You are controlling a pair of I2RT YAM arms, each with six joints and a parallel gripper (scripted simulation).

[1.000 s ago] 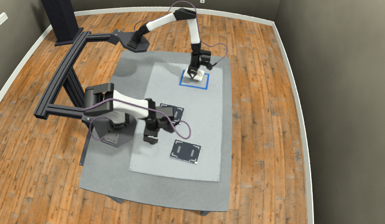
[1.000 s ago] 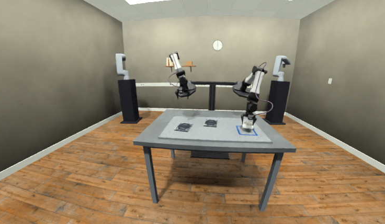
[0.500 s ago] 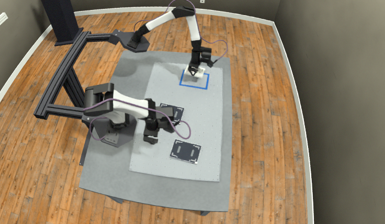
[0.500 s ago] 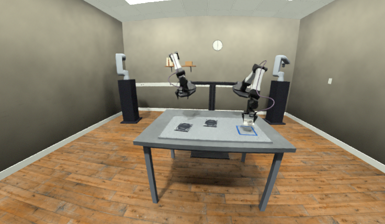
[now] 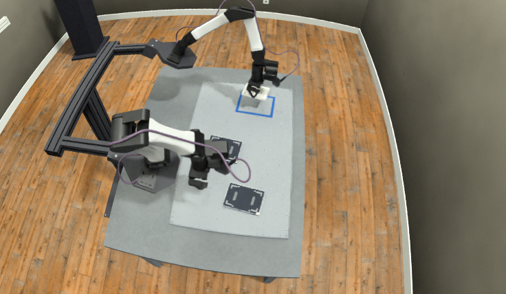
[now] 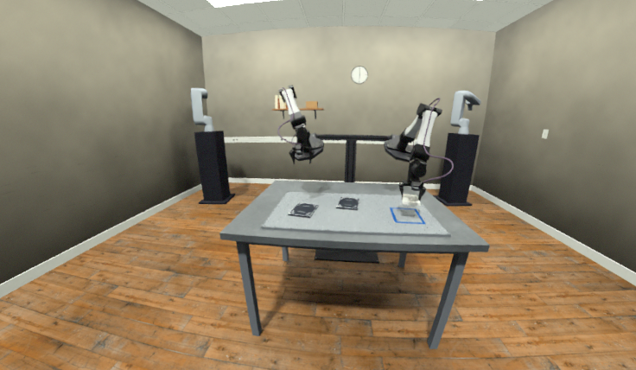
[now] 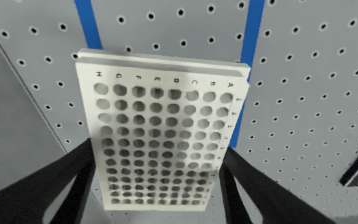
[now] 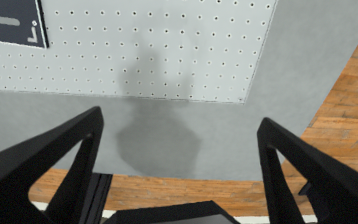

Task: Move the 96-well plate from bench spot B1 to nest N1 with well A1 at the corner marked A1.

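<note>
The white 96-well plate [image 5: 262,94] [image 6: 410,200] [image 7: 155,120] is lifted above the bench, over the arms' side of the blue B1 outline [image 5: 254,114] [image 6: 407,223] [image 7: 253,25]. My left gripper [image 5: 254,91] [image 6: 411,193] [image 7: 160,145] is shut on the plate across its row A and row H sides. The cut A1 corner is at the upper right in the left wrist view. The dark right-hand nest N1 [image 5: 243,198] [image 6: 303,209] holds nothing and has pale corner locators. My right gripper [image 5: 198,182] [image 6: 302,161] [image 8: 181,119] is open and empty, high above the board.
A second dark nest [image 5: 233,144] [image 6: 347,202] [image 8: 10,35] lies between B1 and N1, partly under the right arm in the top view. Both nests and B1 are on the pale perforated board [image 5: 269,160] [image 6: 357,225], which lies on the grey table [image 5: 211,251].
</note>
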